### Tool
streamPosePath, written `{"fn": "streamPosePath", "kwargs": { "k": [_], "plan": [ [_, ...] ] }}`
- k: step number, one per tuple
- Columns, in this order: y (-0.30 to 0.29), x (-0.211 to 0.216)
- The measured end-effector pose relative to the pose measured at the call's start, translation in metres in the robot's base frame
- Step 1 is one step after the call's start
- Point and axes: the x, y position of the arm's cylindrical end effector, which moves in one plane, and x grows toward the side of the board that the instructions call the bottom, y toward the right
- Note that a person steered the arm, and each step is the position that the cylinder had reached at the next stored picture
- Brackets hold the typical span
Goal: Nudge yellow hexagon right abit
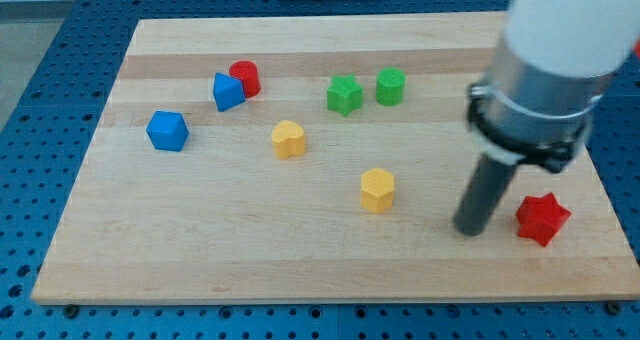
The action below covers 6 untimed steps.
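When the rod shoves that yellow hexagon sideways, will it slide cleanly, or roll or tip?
The yellow hexagon looks squat and flat-bottomed, so it probably slides rather than tips or rolls. The wooden board looks smooth, so drag is likely low. An off-centre push may spin it. My tip stands to its right, apart.

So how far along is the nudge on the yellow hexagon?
Nothing looks done yet. My tip rests on the board to the view's right of the yellow hexagon, apart from it, with the red star on its other side. Left to do: get round to the hexagon's left side, then push it right.
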Motion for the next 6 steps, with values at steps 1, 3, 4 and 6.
{"fn": "streamPosePath", "kwargs": {
  "k": [1,3,4,6],
  "plan": [
    [-0.069,0.014],
    [-0.112,-0.037],
    [-0.104,-0.056],
    [-0.055,-0.056]
  ]
}}
